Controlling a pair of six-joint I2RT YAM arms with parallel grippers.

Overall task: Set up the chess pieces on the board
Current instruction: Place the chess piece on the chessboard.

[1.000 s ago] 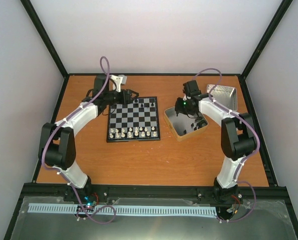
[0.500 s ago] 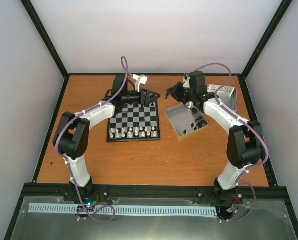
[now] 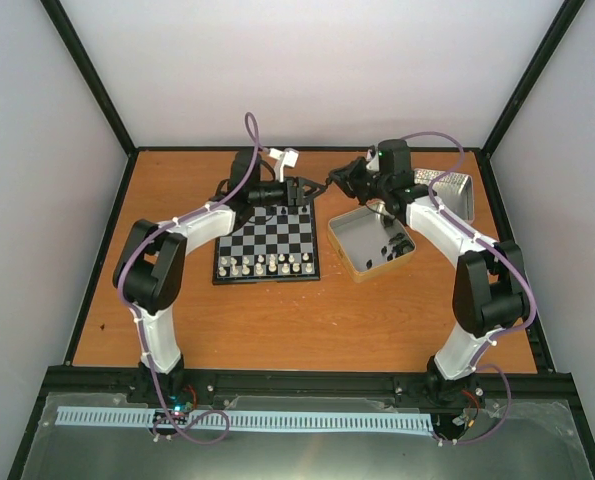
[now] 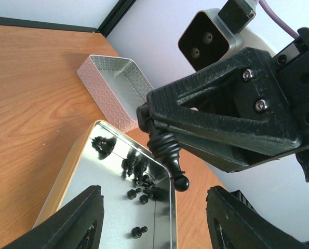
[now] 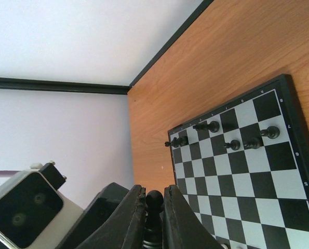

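The left arm [image 3: 199, 226] and right arm [image 3: 429, 222] are built alike: smooth white shells on the long links, bulky black housings at the joints. A thin purple cable [image 3: 249, 125] runs along each, held by small white clips. Each wrist carries a pale camera box [image 4: 209, 37] with a black face and two round lenses. The left fingers [image 4: 74, 223] and right fingers [image 5: 124, 220] are matt black, the right bracket fixed with silver screws [image 4: 261, 106]. The black bases [image 3: 162, 383] sit at seven and five o'clock in the top view.
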